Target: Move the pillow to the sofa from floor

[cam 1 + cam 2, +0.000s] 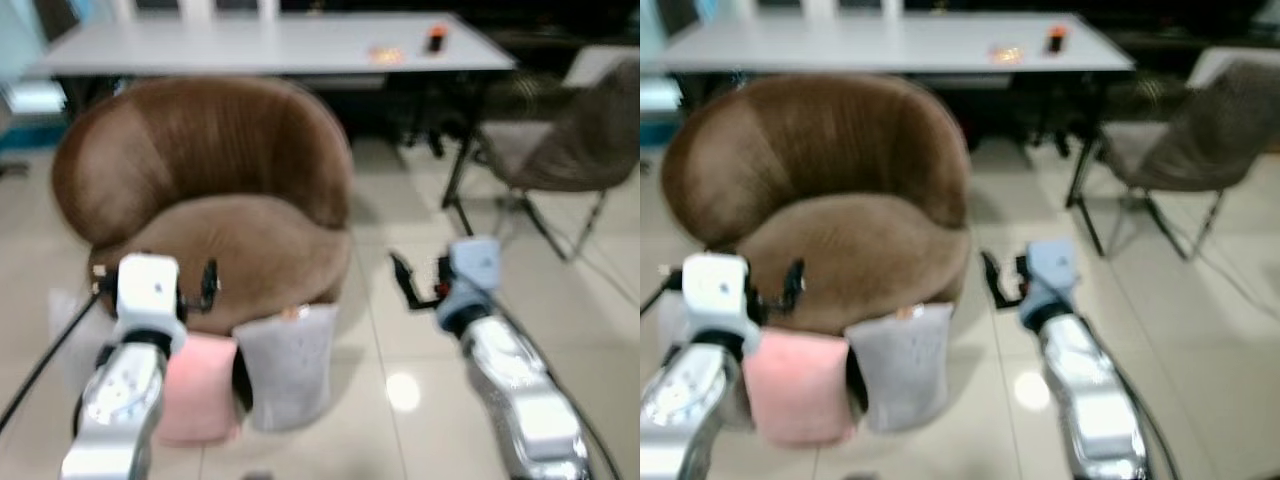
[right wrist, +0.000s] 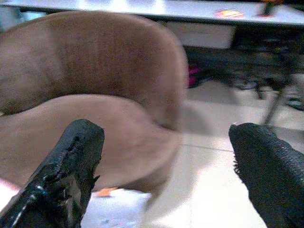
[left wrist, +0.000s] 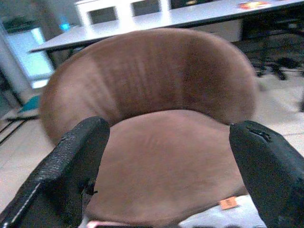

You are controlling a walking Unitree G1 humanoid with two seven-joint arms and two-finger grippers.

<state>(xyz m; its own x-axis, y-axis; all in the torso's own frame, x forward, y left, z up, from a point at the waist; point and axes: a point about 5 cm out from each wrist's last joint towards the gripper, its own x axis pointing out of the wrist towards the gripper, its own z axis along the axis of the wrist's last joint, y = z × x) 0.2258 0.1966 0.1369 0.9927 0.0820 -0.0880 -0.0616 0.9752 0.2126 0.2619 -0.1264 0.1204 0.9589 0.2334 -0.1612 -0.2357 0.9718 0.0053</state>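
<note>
Leaning blurred against the brown sofa (image 1: 215,200), pink pillow (image 1: 198,390) partly hidden behind wide-open left tool (image 3: 166,166), apparently empty

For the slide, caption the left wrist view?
Open left gripper faces the brown sofa, white table behind.

White table (image 1: 270,45) behind; grey chair (image 1: 570,135) right.

Brown velvety cloth covers the sofa (image 1: 230,200); the floor tiles (image 1: 400,390) are glossy, the pincer fingers (image 3: 71,166) rough matt black.
</note>
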